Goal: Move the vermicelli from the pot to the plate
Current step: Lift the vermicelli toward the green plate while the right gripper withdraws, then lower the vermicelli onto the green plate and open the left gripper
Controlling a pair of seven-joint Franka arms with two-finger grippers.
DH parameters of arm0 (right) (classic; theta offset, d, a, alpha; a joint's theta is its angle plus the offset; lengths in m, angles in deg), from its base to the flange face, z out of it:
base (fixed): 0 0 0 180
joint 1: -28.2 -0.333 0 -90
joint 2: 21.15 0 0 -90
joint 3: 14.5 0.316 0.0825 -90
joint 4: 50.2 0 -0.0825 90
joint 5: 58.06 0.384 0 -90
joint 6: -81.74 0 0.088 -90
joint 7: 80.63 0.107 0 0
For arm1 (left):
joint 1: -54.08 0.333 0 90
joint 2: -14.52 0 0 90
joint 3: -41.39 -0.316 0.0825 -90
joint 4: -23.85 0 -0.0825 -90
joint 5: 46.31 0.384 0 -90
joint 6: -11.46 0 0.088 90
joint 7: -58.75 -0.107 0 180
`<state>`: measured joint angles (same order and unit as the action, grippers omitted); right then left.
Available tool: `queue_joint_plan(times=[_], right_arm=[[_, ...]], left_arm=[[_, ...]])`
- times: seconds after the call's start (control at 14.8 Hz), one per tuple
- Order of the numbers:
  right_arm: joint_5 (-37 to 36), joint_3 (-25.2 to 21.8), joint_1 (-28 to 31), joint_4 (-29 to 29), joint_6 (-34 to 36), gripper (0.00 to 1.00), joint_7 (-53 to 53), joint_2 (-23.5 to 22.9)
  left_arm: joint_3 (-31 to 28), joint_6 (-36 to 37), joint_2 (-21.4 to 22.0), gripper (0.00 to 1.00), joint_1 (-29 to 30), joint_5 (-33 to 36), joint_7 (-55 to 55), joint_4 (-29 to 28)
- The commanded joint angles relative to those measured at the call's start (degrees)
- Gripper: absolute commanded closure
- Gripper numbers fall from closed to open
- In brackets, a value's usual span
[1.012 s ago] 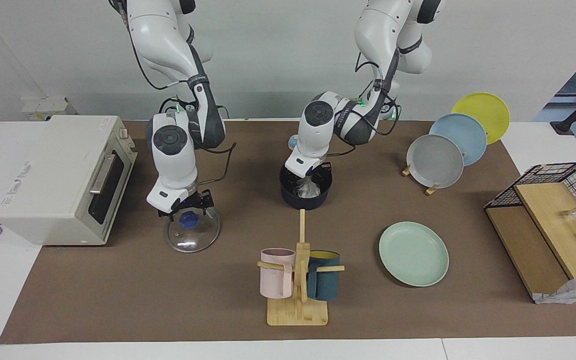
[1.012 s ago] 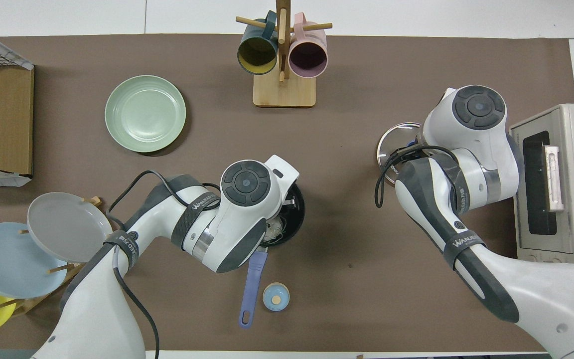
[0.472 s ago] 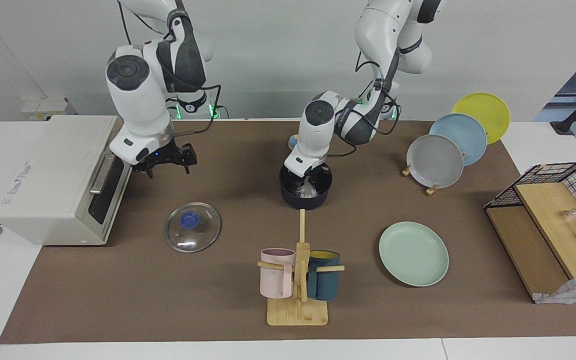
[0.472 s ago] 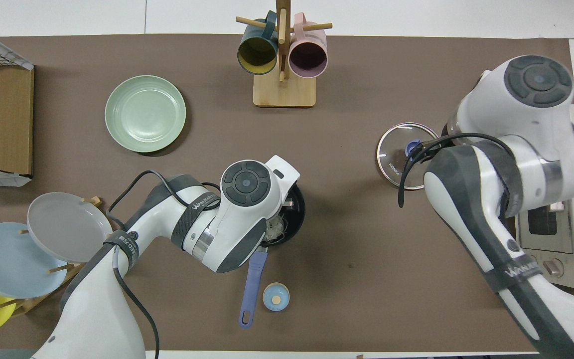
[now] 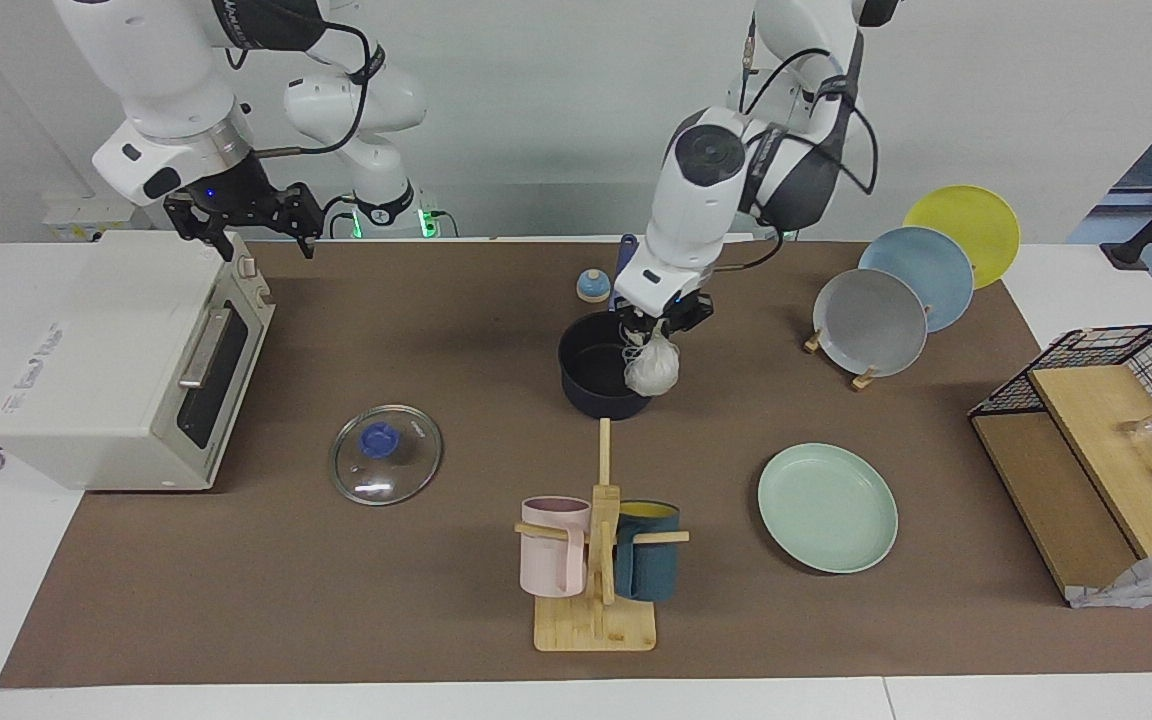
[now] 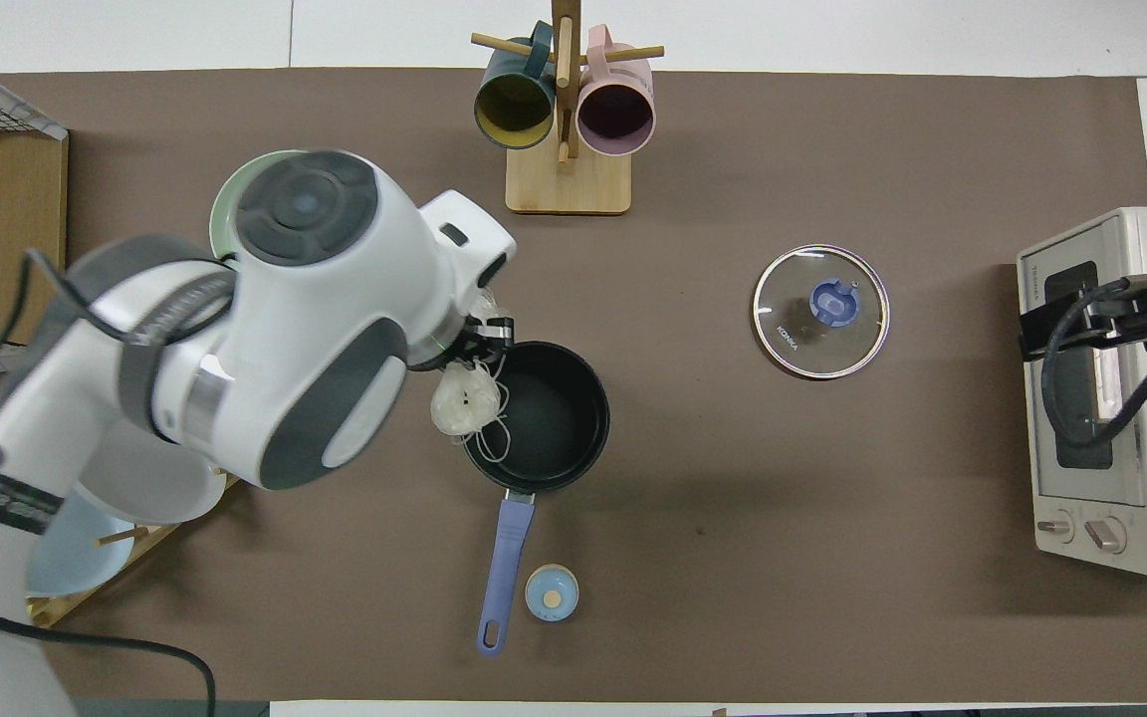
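The vermicelli (image 5: 652, 370) (image 6: 464, 398) hangs as a white clump from my left gripper (image 5: 652, 335) (image 6: 482, 339), which is shut on its top. The clump is over the rim of the pot at the side toward the left arm's end, with a few strands trailing over the pot. The dark navy pot (image 5: 591, 400) (image 6: 593, 438) stands mid-table, its blue handle (image 6: 504, 568) pointing toward the robots. The mint-green plate (image 5: 826, 507) lies farther from the robots than the pot; the left arm covers most of it in the overhead view. My right gripper (image 5: 266, 238) is open, raised over the toaster oven's corner.
A glass lid (image 5: 386, 455) (image 6: 820, 311) lies toward the right arm's end, beside the toaster oven (image 5: 116, 350) (image 6: 1111, 398). A mug rack (image 5: 596, 560) (image 6: 566, 119) stands farther out. A small blue knob (image 5: 592, 286) (image 6: 551, 594), a plate rack (image 5: 876, 320) and a wire basket (image 5: 1106, 420) are also here.
My left gripper has risen out of the pot with the vermicelli in it. My right gripper has left the lid on the table and risen over the toaster oven.
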<state>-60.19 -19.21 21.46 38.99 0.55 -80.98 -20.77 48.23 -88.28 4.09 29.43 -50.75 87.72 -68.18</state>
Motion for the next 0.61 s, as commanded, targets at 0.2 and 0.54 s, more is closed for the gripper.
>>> queue_joint_plan(times=[0.2,0.54], right_arm=[[1.1,1.4,4.6,0.3,-1.8,0.0,0.3,-1.0],[1.0,2.5,5.6,0.1,-1.2,0.0,0.3,-1.3]], left_arm=[[-0.2,3.1,-5.0,1.0,14.4,-2.3,-12.6,10.6],[-0.2,-8.8,-10.7,1.0,20.6,-1.6,-20.7,9.2]])
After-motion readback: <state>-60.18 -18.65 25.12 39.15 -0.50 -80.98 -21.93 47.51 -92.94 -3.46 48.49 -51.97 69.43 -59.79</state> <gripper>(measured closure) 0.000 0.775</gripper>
